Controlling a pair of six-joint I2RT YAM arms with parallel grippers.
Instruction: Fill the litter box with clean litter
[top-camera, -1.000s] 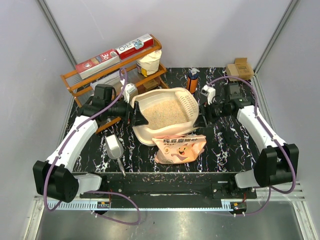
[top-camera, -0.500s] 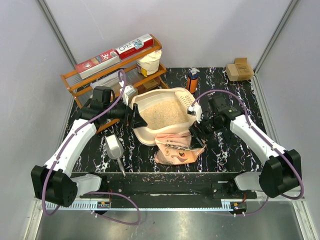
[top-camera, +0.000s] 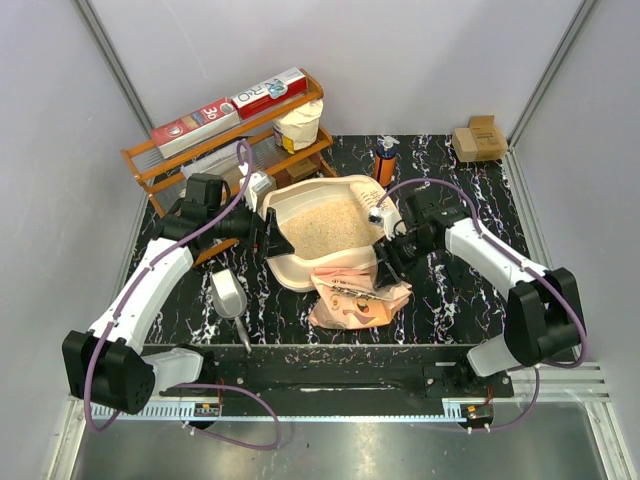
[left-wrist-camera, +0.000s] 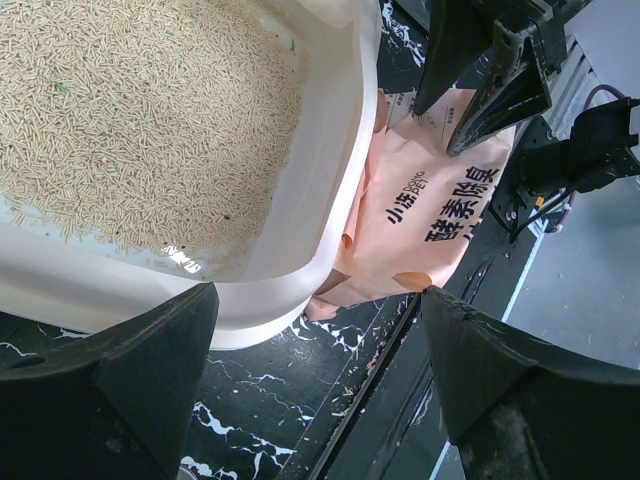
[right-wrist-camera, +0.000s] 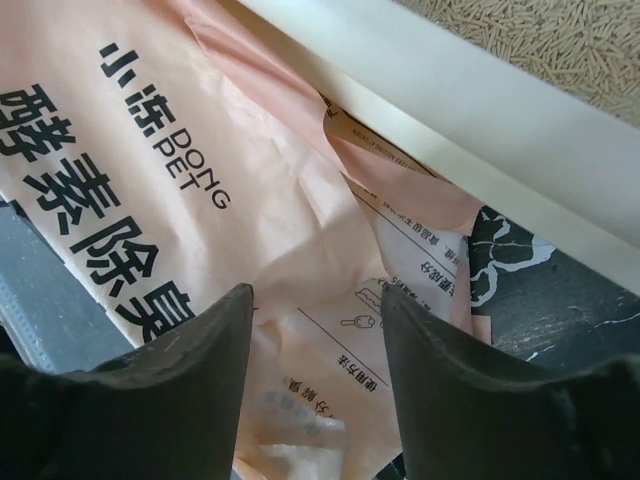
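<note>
The cream-beige litter box (top-camera: 290, 268) sits mid-table with tan litter (top-camera: 328, 226) spread inside; its rim (left-wrist-camera: 335, 180) and the litter (left-wrist-camera: 130, 110) fill the left wrist view. The peach-orange litter bag (top-camera: 352, 298) lies flat just in front of the box, its top edge resting against the near rim (right-wrist-camera: 450, 110). My left gripper (top-camera: 272, 232) is open and empty at the box's left end (left-wrist-camera: 315, 370). My right gripper (top-camera: 386, 264) is open and hovers over the bag's upper right part (right-wrist-camera: 315, 330), close above the printed paper (right-wrist-camera: 150, 200). It holds nothing.
An orange wooden rack (top-camera: 170, 165) with boxes and a white tub (top-camera: 298, 125) stands at the back left. A white scoop (top-camera: 228, 295) lies left of the bag. An orange bottle (top-camera: 385, 160) stands behind the box. A cardboard box (top-camera: 478, 138) sits at the back right.
My right arm swung from beside the box's right end toward the near left and now sits over the bag. The bag's right corner has crumpled slightly. The left arm has barely moved.
</note>
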